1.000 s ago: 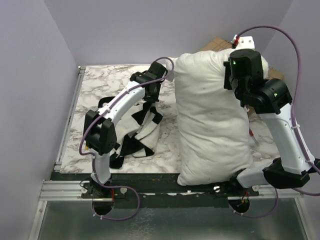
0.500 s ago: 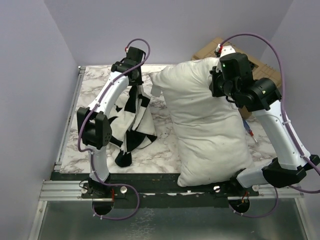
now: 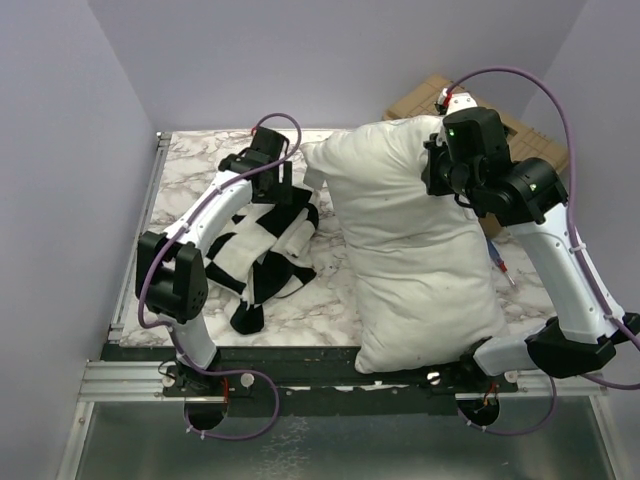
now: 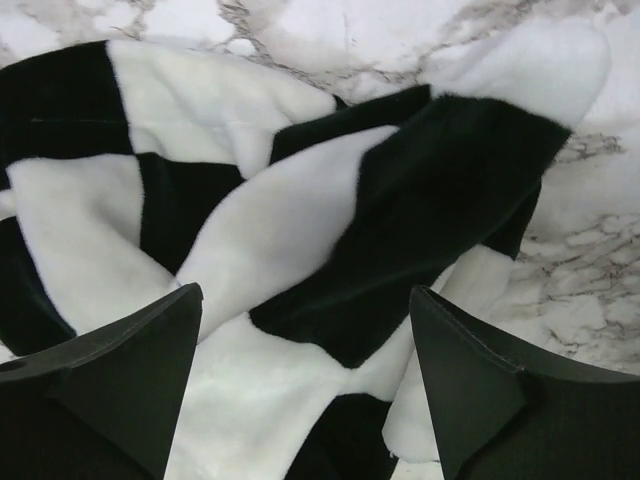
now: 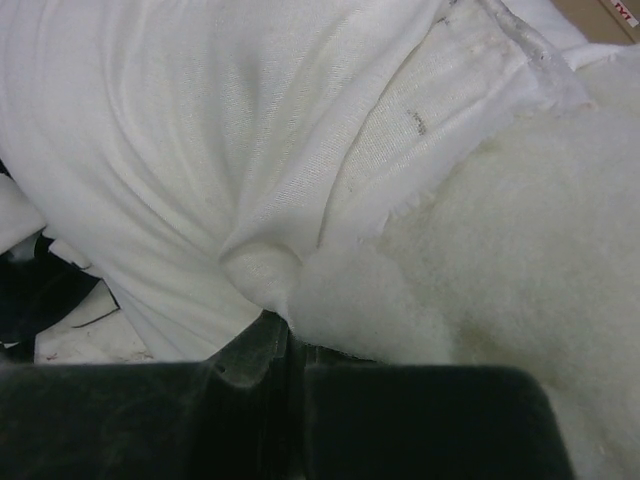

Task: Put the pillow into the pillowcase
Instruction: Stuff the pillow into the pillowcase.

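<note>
One pillowcase (image 4: 300, 230) beneath parted left jaws

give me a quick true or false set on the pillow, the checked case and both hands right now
1. The left hand is open above the pillowcase. True.
2. The right hand is open and empty. False: it is shut, pinching the fabric of the pillow.
3. The pillow is inside the pillowcase. False: it is held up beside it, wholly outside.
4. A cardboard box shows beyond the pillow's far end. True.
</note>
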Motion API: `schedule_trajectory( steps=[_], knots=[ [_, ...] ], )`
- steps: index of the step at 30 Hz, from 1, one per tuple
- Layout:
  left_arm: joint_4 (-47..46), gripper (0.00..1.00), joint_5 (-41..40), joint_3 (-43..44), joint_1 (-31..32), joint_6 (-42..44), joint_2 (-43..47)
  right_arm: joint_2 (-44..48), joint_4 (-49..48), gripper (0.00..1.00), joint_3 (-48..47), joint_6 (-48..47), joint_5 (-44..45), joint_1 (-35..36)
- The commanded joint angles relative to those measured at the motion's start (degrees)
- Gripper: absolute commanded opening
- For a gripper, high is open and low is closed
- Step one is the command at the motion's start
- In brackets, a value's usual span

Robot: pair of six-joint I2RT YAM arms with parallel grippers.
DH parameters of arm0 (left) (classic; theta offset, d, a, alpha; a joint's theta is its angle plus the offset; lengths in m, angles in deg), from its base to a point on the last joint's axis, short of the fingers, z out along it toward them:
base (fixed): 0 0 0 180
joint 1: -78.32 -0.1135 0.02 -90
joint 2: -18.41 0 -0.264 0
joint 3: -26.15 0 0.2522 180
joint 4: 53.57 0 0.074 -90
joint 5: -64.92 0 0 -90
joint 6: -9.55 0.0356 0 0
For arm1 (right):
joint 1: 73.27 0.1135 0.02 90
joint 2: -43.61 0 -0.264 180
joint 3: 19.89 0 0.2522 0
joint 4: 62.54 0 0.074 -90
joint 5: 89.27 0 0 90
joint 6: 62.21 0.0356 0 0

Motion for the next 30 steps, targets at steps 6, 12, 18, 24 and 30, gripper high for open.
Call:
schedule_trajectory(
  steps=[6,12,18,24,30],
  knots=[
    [-7.6,0.86,-7.2,-1.8,11.2,6.2,-1.7,-0.8,7.6,0.0,1.7,2.5,5.3,-3.8],
    [-12.1,0.86,-14.1,1.3,14.1,7.8,-6.7,-0.4,6.6,0.0,3.9,1.7,1.9,-10.5],
    [-13.5,0.85,-23.9,3.4,14.2,9.8,-12.7,-0.6,5.8,0.0,5.6,0.5,0.4,-12.0],
    [-13.7,0.38,-26.7,4.9,12.5,10.3,-15.8,0.5,4.8,0.0,6.4,-0.6,-3.4,-12.2],
    [-13.5,0.06,-25.3,5.3,11.2,10.7,-9.0,2.9,0.6,0.0,9.4,-4.4,-22.2,-12.2]
  ],
)
